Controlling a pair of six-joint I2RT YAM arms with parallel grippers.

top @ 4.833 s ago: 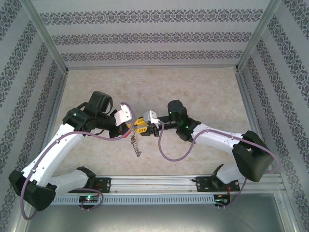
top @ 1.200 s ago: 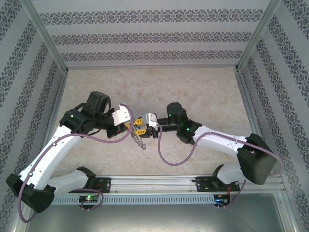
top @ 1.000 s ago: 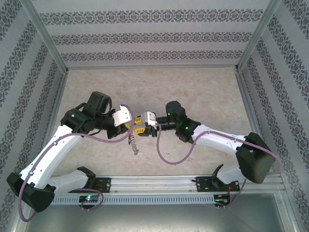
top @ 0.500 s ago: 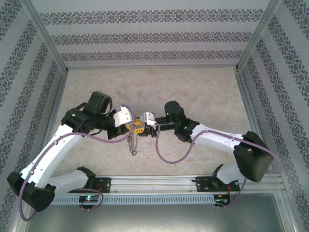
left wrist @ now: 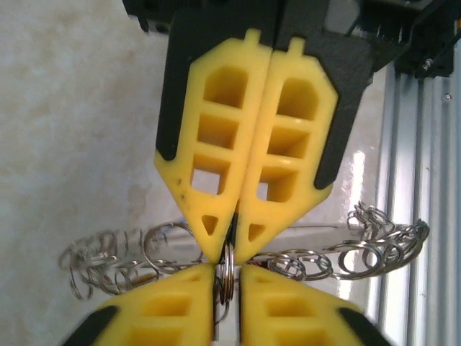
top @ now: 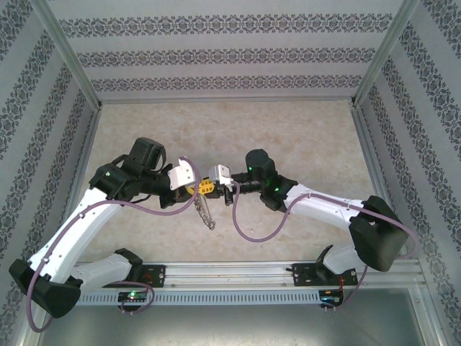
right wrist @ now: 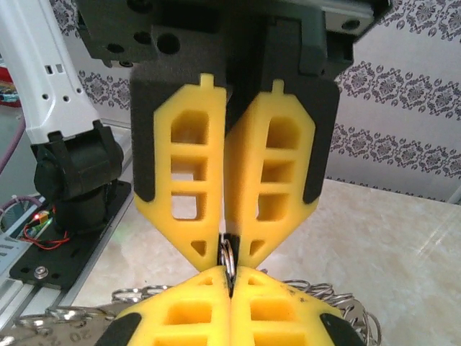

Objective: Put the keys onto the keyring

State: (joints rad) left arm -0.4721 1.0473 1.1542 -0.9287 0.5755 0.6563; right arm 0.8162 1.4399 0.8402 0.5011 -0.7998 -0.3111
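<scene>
The keyring (top: 207,214) is a silvery chain of linked rings. It hangs over the table from the spot where my two grippers meet tip to tip. My right gripper (right wrist: 230,274) is shut on one ring (right wrist: 227,254) of it. My left gripper (left wrist: 227,270) faces it, and its yellow fingers stand a little apart with that same ring (left wrist: 227,277) in the gap. Loops of the chain (left wrist: 374,241) spread to both sides of the fingertips. From above, the left gripper (top: 196,190) and the right gripper (top: 209,187) touch at mid-table. The keys show among the rings.
The beige marbled table (top: 288,137) lies open behind the grippers. Patterned walls and metal posts close it in on three sides. An aluminium rail (top: 238,272) with both arm bases runs along the near edge. A purple cable (top: 245,227) loops under the right arm.
My right gripper has closed onto the ring and moved slightly left. The left gripper's fingers have parted a little. The hanging chain has swung to the right.
</scene>
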